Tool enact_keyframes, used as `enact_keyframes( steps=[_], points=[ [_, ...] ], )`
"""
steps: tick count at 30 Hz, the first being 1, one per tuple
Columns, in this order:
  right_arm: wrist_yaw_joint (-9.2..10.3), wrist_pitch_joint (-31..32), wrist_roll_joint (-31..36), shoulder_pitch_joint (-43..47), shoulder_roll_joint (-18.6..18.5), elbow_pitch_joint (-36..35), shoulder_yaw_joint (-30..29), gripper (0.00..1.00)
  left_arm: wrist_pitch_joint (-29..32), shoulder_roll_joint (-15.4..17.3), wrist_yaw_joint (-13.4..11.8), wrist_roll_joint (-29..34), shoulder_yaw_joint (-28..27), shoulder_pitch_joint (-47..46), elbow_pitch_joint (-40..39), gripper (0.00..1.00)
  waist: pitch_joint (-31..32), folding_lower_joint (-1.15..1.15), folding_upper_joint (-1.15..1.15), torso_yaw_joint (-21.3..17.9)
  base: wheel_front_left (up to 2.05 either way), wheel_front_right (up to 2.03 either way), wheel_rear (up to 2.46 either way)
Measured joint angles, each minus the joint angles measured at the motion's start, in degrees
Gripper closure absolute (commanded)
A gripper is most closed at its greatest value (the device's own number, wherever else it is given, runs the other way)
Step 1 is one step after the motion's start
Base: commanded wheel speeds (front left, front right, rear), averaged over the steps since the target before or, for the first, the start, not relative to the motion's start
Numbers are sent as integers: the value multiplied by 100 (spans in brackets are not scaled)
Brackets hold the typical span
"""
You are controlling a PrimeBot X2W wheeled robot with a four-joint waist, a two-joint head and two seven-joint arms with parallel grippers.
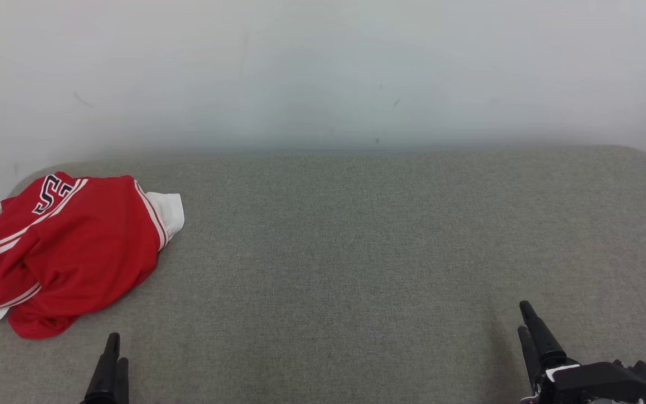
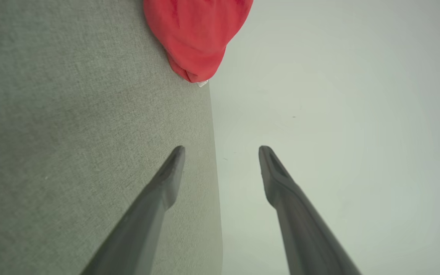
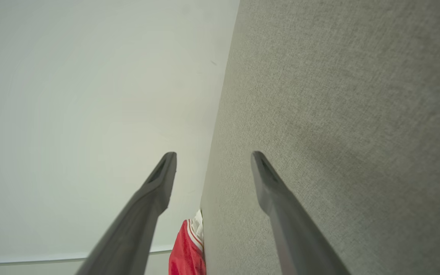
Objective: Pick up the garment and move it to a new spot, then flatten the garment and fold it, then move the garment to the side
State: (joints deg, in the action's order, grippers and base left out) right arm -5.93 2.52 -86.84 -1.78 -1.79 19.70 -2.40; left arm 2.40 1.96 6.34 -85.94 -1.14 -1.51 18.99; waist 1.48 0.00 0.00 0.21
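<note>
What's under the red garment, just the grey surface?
The red garment lies bunched on the grey fabric surface, at its left edge. Whatever may lie beneath the heap is covered by the cloth.

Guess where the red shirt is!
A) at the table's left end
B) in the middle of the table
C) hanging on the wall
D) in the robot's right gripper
A: the shirt lies bunched up at the left end of the grey table, and nothing is holding it.
</note>
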Motion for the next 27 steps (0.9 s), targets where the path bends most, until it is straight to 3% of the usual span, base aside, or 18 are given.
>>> enact_keyframes(
  steps=[9, 27],
  points=[
    [244, -158, 604, -73, -165, 29, 348, 0, -146, 135, -170, 649, 275, 3, -31, 0, 78, 0, 0, 11, 0, 0, 0],
    [497, -457, 1768, -145, -415, 60, 964, 0, -447, 493, -482, 2094, 937, 6, -112, 0, 238, 1, 0, 50, 0, 0, 0]
  ],
)
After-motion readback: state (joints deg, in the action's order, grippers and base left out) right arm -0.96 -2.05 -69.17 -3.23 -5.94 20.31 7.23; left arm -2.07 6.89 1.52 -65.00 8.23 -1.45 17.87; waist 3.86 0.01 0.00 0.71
